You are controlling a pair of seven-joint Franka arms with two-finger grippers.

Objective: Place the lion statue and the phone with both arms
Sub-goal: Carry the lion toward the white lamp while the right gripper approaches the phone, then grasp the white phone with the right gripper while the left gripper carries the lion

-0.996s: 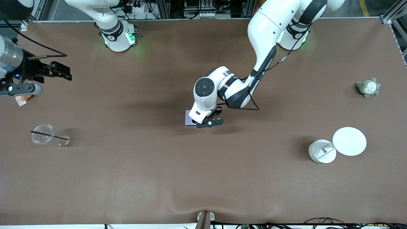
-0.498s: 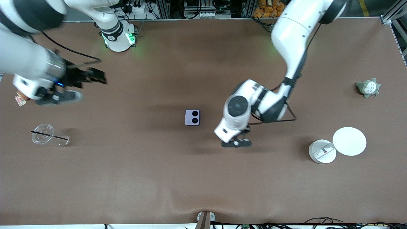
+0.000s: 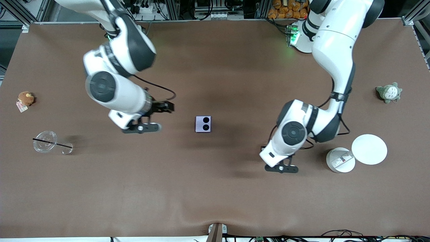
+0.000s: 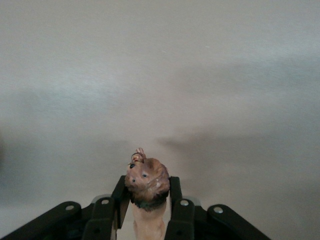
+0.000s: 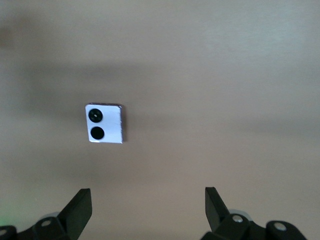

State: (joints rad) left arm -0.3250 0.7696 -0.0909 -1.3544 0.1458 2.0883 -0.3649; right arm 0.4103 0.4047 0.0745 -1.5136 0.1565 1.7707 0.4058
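Note:
The phone [image 3: 203, 124], pale lilac with two black circles, lies flat on the brown table near its middle; it also shows in the right wrist view [image 5: 104, 123]. My right gripper [image 3: 141, 128] is open and empty [image 5: 147, 197], over bare table beside the phone toward the right arm's end. My left gripper [image 3: 281, 168] is shut on the lion statue [image 4: 148, 179], an orange-brown figurine with a dark mane, held between the fingers [image 4: 146, 189]. It hangs over bare table between the phone and a white container. The lion is hidden in the front view.
A white round container [image 3: 340, 160] and its lid [image 3: 369, 149] lie beside the left gripper. A grey-green plush [image 3: 389, 92] sits at the left arm's end. A brown plush with a tag [image 3: 26, 98] and a clear cup with a straw [image 3: 44, 141] are at the right arm's end.
The left arm has moved off the phone toward the white container, uncovering the phone. The right arm has swung in from its end of the table toward the phone.

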